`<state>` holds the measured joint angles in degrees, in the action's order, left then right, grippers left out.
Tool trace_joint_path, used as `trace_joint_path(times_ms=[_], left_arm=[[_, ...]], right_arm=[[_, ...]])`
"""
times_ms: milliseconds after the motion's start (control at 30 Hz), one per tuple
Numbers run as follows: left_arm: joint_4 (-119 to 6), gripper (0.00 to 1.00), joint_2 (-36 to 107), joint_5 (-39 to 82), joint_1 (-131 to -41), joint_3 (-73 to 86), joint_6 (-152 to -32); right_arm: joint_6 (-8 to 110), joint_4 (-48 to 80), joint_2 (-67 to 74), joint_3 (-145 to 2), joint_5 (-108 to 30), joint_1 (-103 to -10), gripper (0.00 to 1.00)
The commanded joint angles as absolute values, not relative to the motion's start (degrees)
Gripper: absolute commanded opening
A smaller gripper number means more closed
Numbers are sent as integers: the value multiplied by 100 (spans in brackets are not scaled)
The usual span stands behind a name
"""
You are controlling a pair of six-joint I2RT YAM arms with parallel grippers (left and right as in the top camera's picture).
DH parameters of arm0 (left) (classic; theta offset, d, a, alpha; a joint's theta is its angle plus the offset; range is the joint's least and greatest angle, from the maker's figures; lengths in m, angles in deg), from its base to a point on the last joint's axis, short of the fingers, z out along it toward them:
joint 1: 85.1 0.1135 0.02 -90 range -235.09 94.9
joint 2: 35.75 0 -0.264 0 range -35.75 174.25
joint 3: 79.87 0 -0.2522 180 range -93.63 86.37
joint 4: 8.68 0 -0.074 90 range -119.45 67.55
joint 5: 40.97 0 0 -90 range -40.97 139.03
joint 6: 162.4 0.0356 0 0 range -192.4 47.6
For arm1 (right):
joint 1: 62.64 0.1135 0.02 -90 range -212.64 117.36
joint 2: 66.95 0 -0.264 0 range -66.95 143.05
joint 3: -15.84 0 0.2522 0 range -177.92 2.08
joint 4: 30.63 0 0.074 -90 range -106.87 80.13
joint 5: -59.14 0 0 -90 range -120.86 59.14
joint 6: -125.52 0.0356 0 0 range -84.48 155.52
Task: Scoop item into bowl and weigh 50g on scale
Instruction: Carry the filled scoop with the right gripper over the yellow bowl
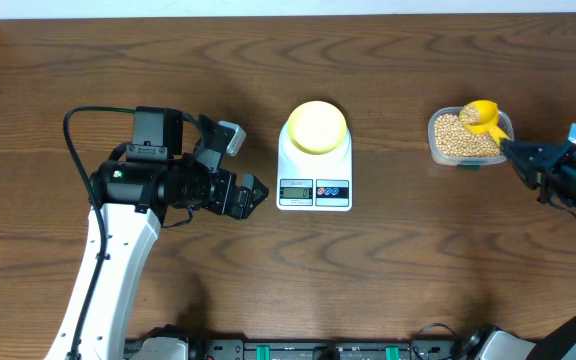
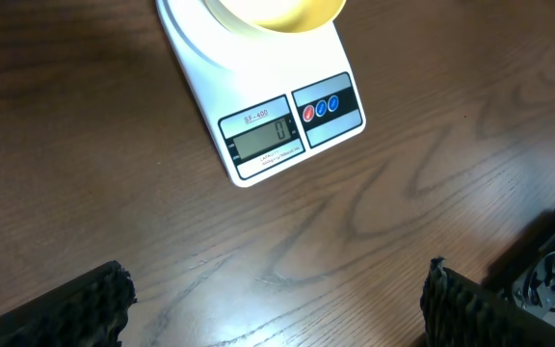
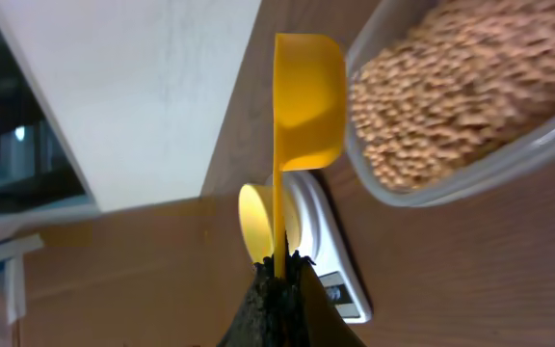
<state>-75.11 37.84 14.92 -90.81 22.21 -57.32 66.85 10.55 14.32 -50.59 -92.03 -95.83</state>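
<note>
Beans (image 1: 463, 140), a loose heap far too many to count, fill the one clear tub (image 1: 436, 150) just ahead of my right pincer (image 1: 518, 153). That pincer is clamped tight on the handle end of the single yellow scoop (image 1: 483, 115), whose cup sits out past my fingertips at the tub's rim. The cup is carrying a load of beans.

My left pincer (image 1: 242, 165) is spread as wide as it goes and holds nothing. It hovers over bare table (image 1: 388, 280), and the one white scale (image 1: 314, 185) lies just ahead of its tips. The one pale yellow bowl (image 1: 316, 127) sits on the scale's platform, on the side away from that pincer. The part of the bowl in view looks empty, and the display (image 2: 263, 138) reads zero.

Scale and bowl lie between my two pincers, well off to the side of the right one.

I judge the beans small, hard, smooth and light. They should roll and scatter freely, so no jaw will pick them up. The place to take hold is the scoop's handle, gripped near its end as now. The cup should stay level on the way across, and the pour should be gentle so nothing bounces out of the bowl.
</note>
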Motion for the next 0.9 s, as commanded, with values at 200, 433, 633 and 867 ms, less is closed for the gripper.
trace_joint_path(times_ms=[200, 433, 633, 867], left_arm=[[-7526, 98, 3808, 1564, -9053, 2254, -5700], [-7526, 98, 3808, 1564, -9053, 2254, -5700], [-7524, 98, 3808, 1564, -9053, 2254, -5700], [-7526, 98, 3808, 1564, -9053, 2254, -5700]], right_arm=[[7634, 80, 1472, -5142, -9548, -8558, 1], [8725, -823, 1472, -5142, -8855, -7627, 1], [8891, -1299, 1472, -5142, -8313, -6853, 2], [8884, -1782, 1522, -5142, -7513, -5981, 4]])
